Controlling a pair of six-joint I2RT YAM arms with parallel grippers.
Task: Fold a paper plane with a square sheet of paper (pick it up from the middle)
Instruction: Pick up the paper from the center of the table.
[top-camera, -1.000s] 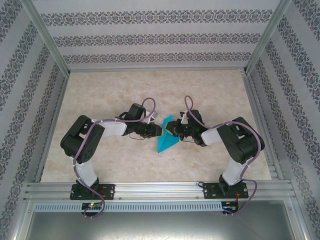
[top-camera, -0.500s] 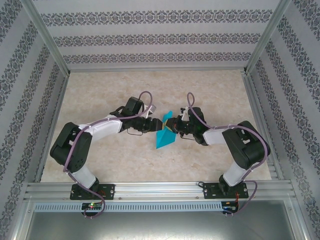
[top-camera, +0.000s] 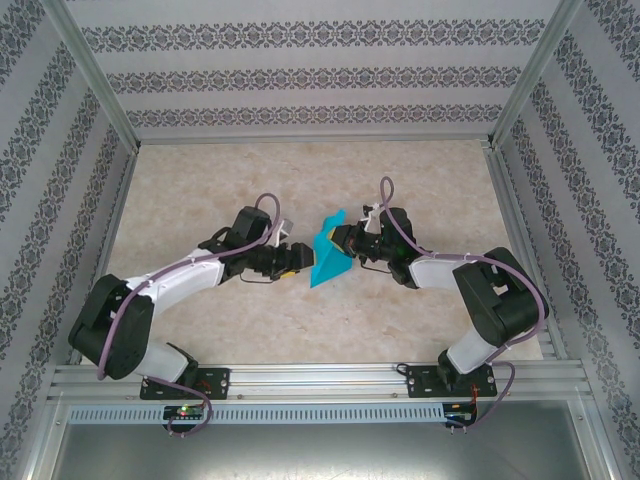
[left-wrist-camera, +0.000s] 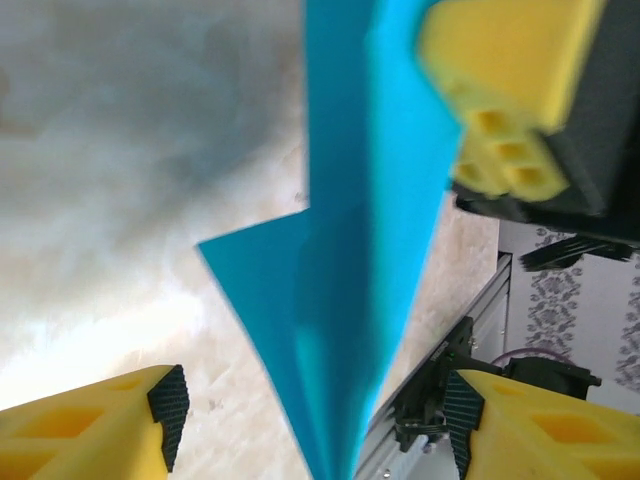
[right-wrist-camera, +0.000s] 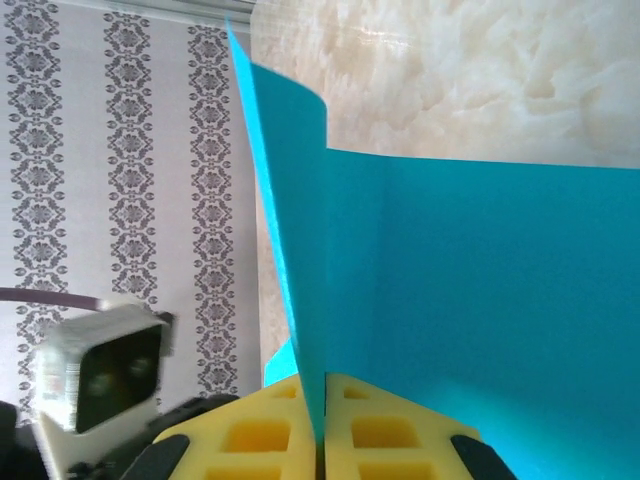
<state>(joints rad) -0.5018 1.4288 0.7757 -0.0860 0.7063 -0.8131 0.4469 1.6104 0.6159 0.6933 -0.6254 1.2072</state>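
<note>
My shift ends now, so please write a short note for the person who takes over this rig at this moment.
Left gripper: open, fingers on either side of the blue paper, not pinching it.
Right gripper: shut on the blue paper's edge, holding it upright over the middle of the table.
Done: paper picked up and partly folded; layers and a pointed corner show.
Left: the remaining folds; it is not a finished plane yet.
</note>
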